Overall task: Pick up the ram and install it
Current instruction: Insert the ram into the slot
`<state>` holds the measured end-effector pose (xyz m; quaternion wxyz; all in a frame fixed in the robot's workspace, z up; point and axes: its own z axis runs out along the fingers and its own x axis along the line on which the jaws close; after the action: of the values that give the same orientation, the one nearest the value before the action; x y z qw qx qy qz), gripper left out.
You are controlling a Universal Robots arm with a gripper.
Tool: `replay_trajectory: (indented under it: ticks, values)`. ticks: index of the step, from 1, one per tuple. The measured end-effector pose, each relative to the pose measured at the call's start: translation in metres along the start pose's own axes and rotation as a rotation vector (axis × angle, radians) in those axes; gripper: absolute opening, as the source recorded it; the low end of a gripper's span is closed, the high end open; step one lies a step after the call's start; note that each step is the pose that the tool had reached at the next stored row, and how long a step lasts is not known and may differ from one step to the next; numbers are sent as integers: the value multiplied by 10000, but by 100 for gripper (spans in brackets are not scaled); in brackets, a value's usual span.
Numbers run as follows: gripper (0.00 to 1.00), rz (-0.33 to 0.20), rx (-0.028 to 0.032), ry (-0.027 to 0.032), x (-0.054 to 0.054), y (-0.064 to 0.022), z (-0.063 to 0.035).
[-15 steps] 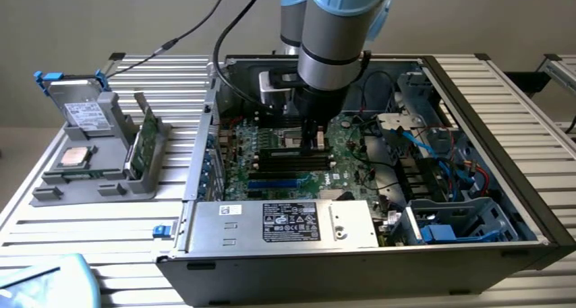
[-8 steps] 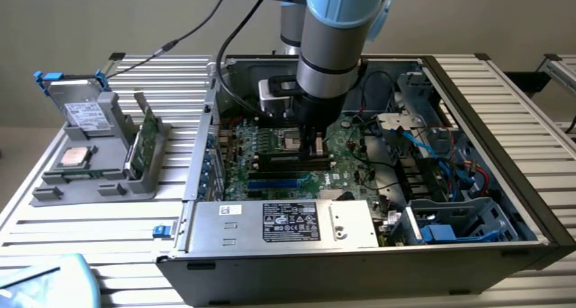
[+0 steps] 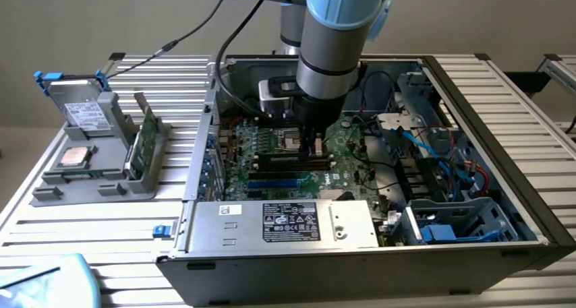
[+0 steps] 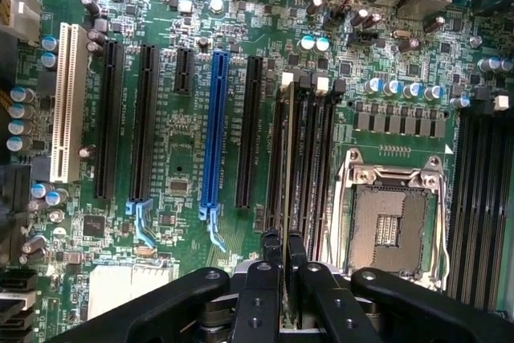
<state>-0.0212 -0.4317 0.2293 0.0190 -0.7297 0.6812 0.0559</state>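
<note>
In the wrist view the ram [image 4: 287,158] shows edge-on as a thin pale strip. It runs out from between my fingertips along the outermost of the black memory slots [image 4: 309,158]. My gripper [image 4: 283,240] is shut on it. I cannot tell whether the ram is seated in its slot. In the exterior view my gripper [image 3: 315,148] reaches straight down into the open computer case [image 3: 504,187], just over the memory slots [image 3: 288,161] on the green motherboard [image 3: 351,153].
The empty processor socket [image 4: 389,222] lies beside the slots. Expansion slots, one of them blue [image 4: 215,126], lie on the other side. Outside the case, at the exterior view's left, a grey holder [image 3: 85,180] carries a drive [image 3: 85,112], a processor chip [image 3: 74,158] and a green board [image 3: 144,143].
</note>
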Motion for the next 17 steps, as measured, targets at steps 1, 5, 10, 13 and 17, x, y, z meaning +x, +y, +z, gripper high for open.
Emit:
replay_trajectory:
  ticks: [1, 5, 10, 13, 17]
  values:
    - [14, 62, 3, -4, 0, 0, 2]
    - [14, 222, -4, -17, 1, 0, 11]
    - [14, 274, -35, -17, 2, -1, 21]
    - [14, 275, -49, -19, 4, -5, 34]
    - [14, 278, -81, -17, 6, -10, 44]
